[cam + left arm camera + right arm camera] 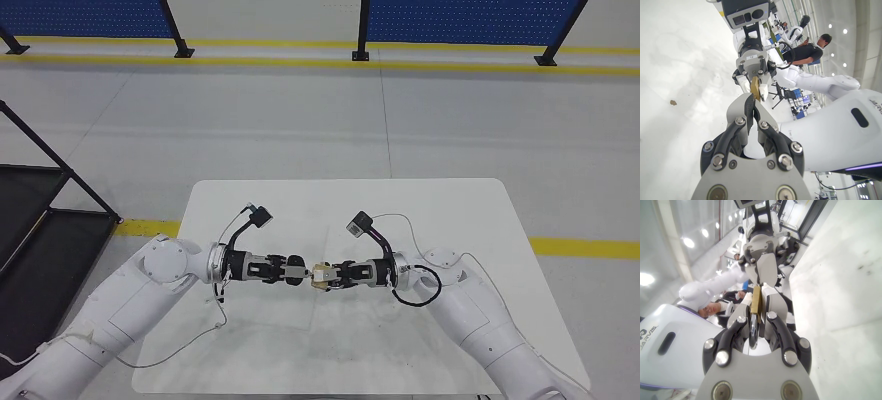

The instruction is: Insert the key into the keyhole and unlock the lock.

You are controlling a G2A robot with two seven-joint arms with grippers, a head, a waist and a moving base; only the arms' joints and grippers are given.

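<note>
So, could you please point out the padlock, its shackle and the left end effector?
padlock (755, 300), right wrist view, brass body's narrow edge.
shackle (752, 329), right wrist view, the steel loop's bend.
left end effector (753, 101), left wrist view, midway between its fingertips.

top: overhead, down at table (450, 210) | wrists: close, face-to-face; share lock (755, 88)

Matt brass lock (755, 302), glossy metal shackle (753, 330)

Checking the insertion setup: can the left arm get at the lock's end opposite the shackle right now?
Probably yes. The right gripper clamps the lock by its sides, shackle toward its own wrist, leaving the far end bare; the left gripper, shut, meets that end with nothing between.
</note>
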